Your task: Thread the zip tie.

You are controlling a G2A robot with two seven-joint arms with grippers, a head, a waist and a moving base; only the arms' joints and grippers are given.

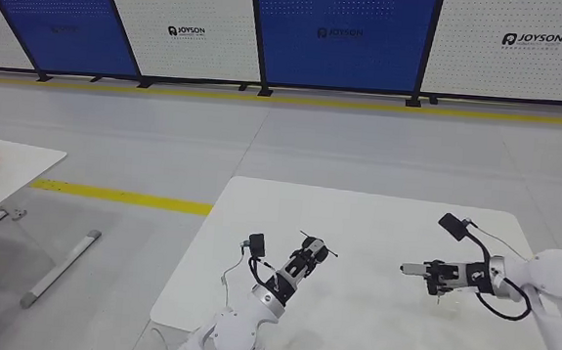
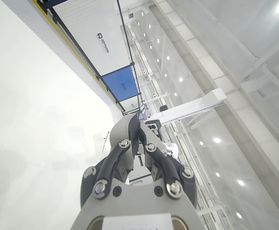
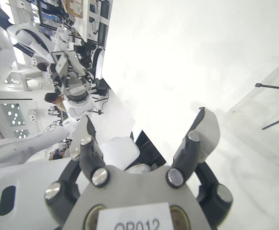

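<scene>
Inside left gripper (image 2: 138,130), zip tie (image 2: 124,32) end

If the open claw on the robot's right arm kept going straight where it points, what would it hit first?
Most likely the table top: the right gripper points across the table and well down toward it.

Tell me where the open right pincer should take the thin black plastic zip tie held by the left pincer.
Grip the long straight strap of the thin black plastic zip tie, just past the shut left pincer; that length stands clear of everything. Bring the open right pincer in sideways from its own side, probably closing across the strap's flat faces.
</scene>
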